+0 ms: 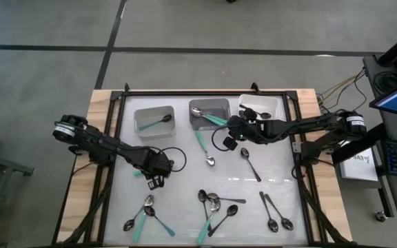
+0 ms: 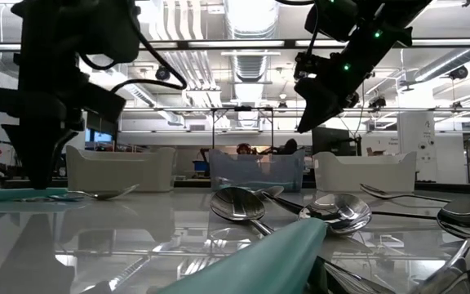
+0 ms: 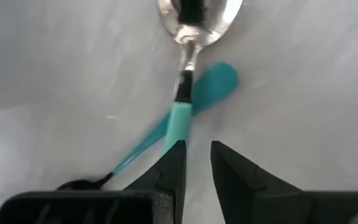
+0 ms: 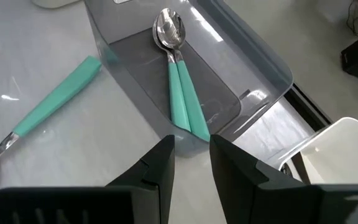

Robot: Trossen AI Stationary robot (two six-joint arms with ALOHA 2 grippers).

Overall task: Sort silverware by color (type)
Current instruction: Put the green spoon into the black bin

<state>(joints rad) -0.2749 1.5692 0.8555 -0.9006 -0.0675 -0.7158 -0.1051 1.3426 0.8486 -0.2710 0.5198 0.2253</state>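
Two teal-handled spoons lie crossed on the white table under my left gripper (image 1: 156, 182). One spoon's handle (image 3: 180, 121) runs to the left fingertip, and the other's handle (image 3: 219, 81) slants away. The gripper points down, open by a narrow gap, just above them (image 2: 43, 175). Whether a fingertip touches a handle I cannot tell. My right gripper (image 1: 227, 131) hangs open and empty (image 4: 191, 155) over the near wall of the grey middle bin (image 4: 253, 59). Two teal-handled spoons (image 4: 182, 93) lie in that bin. Another teal spoon (image 4: 55, 99) lies on the table beside it.
The left bin (image 1: 143, 127) holds a teal-handled spoon and the right white bin (image 1: 271, 103) a black one. Several silver, black and teal spoons lie across the near half of the table (image 1: 216, 205), with a black spoon (image 1: 251, 165) mid-right. Dark rails frame the table.
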